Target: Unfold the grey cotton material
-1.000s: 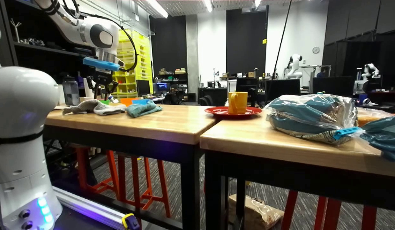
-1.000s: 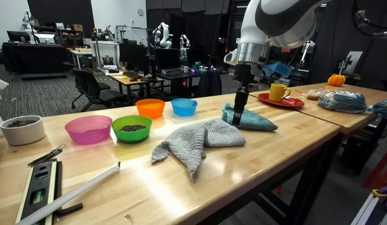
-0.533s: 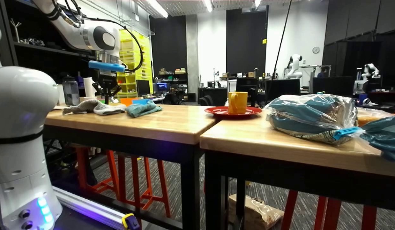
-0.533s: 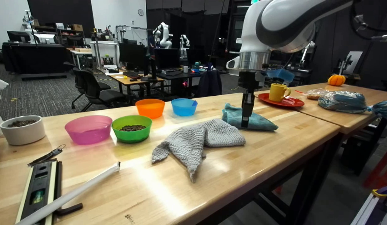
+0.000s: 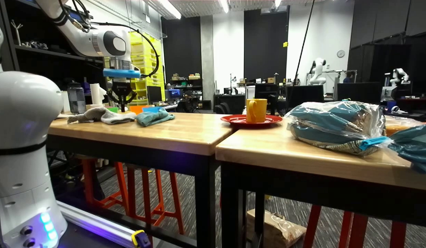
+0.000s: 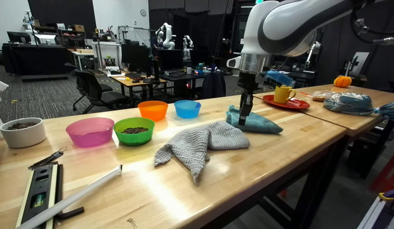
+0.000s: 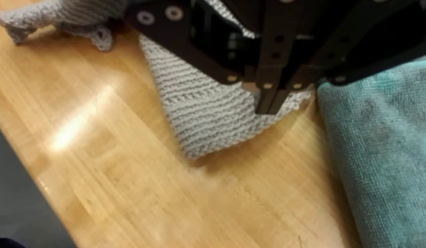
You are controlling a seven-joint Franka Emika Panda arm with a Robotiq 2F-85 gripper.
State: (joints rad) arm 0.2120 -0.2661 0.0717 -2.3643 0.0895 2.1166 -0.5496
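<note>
The gripper (image 7: pixel 269 106) comes in from the top of the wrist view. Its two fingers are pressed together, and I see nothing held between them. Behind the tips, in the upper middle of the frame, is the flat end of the grey knitted cloth (image 7: pixel 213 113). More of the cloth shows at the upper left, all curled up. A teal towel (image 7: pixel 381 155) is just beside it at the right edge; I can't tell if they touch.

In an exterior view, the cloth lies on the worktop (image 6: pixel 279 146) in the middle of the frame. One pointy corner aims at the bottom, another aims left, and the right part looks folded. A green bowl (image 6: pixel 133 139) is near, up and to the left.

In an exterior view, the cloth is a low lump at the middle left, well apart from the red plate (image 5: pixel 233 121).

I think the job here is to grab the flat end. To do it well, the gripper should spread its fingers, line up over a corner and come down softly. It should pinch just the top layer, lift a little, then pull slowly away from the fold. Pinching the towel too would drag it along.
</note>
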